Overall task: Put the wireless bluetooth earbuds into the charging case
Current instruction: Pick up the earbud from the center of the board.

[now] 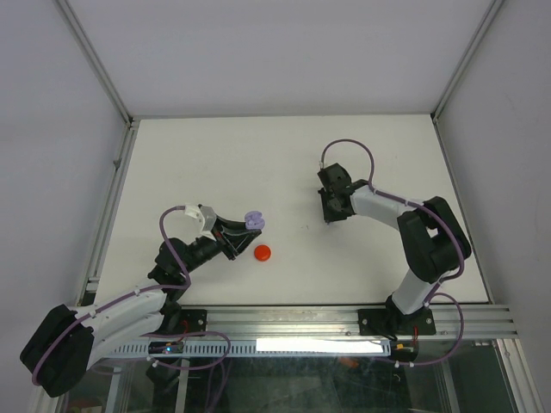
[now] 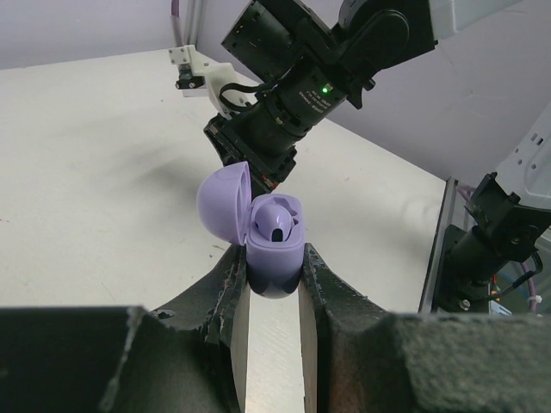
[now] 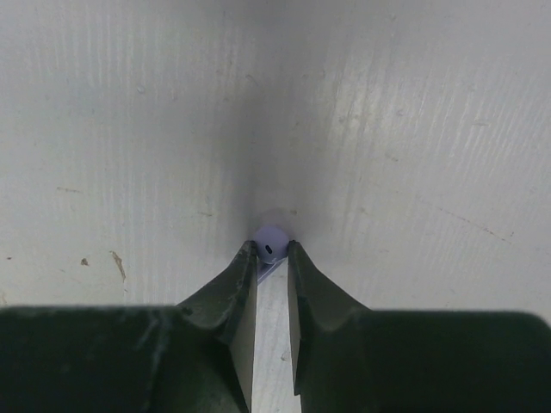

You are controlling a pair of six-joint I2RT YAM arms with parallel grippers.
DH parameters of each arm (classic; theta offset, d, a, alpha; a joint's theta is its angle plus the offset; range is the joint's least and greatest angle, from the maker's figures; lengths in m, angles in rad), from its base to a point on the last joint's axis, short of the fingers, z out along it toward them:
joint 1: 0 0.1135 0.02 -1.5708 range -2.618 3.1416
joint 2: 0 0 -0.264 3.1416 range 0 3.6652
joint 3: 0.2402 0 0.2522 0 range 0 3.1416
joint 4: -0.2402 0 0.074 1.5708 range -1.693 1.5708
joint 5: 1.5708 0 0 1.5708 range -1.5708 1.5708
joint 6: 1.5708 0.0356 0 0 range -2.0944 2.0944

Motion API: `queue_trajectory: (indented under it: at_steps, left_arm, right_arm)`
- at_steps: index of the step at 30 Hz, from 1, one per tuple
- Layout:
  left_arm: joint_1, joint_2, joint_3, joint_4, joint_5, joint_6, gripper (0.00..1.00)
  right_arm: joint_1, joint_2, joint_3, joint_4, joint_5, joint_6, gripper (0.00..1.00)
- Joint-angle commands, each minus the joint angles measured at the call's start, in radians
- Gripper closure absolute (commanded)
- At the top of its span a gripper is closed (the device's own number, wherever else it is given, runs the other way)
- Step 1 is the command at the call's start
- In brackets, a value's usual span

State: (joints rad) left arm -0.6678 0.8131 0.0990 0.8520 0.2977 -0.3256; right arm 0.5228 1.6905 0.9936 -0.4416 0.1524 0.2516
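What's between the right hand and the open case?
Bare table between case and right hand in the top view; red disc sits aside.

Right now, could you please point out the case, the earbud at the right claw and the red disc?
case (image 2: pixel 274 267): left wrist view, front of its lower shell.
earbud (image 3: pixel 270 243): right wrist view, its rounded head.
red disc (image 1: pixel 262 252): top view, its centre.

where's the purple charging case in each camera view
Top external: charging case left of centre, at the left end effector's tip.
Left wrist: centre, lid open, pinched between the fingers, seated earbud inside.
Right wrist: not in it; only a loose earbud at the right end effector's tips.
Shared landmark: the white table.
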Motion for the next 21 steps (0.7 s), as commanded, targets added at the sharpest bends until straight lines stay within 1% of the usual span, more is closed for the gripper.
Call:
queue_trajectory:
  at_steps: [1,11,17,21]
  left_arm:
    - [-0.005,0.002,0.027,0.046,0.025,0.006,0.92]
    - [-0.004,0.040,0.040,0.091,0.051,0.007,0.92]
    - [-0.006,0.063,0.060,0.119,0.076,0.014,0.91]
    - [-0.005,0.080,0.068,0.149,0.091,0.013,0.92]
  right_arm:
    - [0.019,-0.060,0.019,-0.032,0.025,-0.021,0.89]
    - [0.117,-0.310,0.057,-0.050,0.068,-0.092,0.90]
    - [0.214,-0.476,0.056,0.027,0.074,-0.155,0.91]
    - [0.289,-0.551,0.048,0.098,0.093,-0.207,0.91]
